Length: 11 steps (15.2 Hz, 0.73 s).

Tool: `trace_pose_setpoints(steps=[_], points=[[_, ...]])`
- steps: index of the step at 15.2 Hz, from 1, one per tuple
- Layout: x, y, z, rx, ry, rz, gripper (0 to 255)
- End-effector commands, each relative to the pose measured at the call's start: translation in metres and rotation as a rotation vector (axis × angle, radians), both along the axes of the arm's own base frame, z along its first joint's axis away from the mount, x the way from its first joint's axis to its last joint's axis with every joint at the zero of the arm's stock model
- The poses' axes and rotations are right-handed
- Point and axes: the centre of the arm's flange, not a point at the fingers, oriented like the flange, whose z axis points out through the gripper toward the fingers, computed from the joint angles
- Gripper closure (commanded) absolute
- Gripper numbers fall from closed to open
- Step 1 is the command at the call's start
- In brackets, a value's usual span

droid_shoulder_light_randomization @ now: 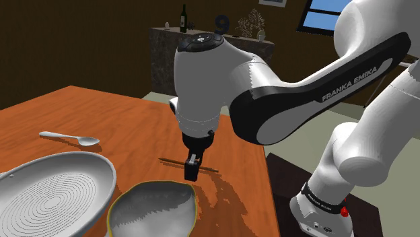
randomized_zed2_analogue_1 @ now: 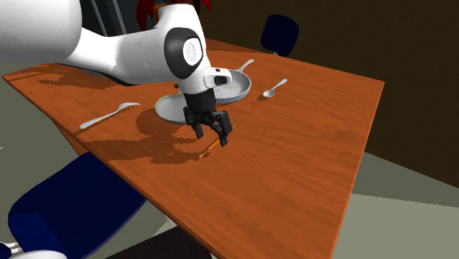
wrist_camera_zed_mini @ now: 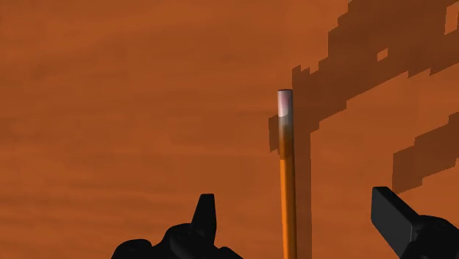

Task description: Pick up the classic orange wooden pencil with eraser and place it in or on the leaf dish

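An orange pencil with a grey ferrule and a pale eraser tip lies flat on the orange-brown table. My gripper hovers just over it, open, with the pencil between the fingers and neither finger touching it. In the shoulder view the gripper stands over the middle of the pencil. The leaf dish, grey with a yellowish rim, sits close in front of the gripper toward the shoulder view's bottom edge. From the second exterior view the pencil pokes out below the gripper.
A large ribbed grey frying pan lies beside the leaf dish. A white spoon rests further left. The second exterior view adds another spoon, a utensil, a blue chair and the table's near edge.
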Motion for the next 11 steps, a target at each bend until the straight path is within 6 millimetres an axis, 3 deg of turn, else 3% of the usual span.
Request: trace_pose_setpoints(steps=[1, 4, 5, 11], points=[[0.0, -0.0002, -0.0003, 0.0, 0.0, 0.0, 0], [0.0, -0.0002, -0.0003, 0.0, 0.0, 0.0, 0], [0.0, -0.0002, -0.0003, 0.0, 0.0, 0.0, 255], [0.0, -0.0001, -0.0002, 0.0, 0.0, 0.0, 255]])
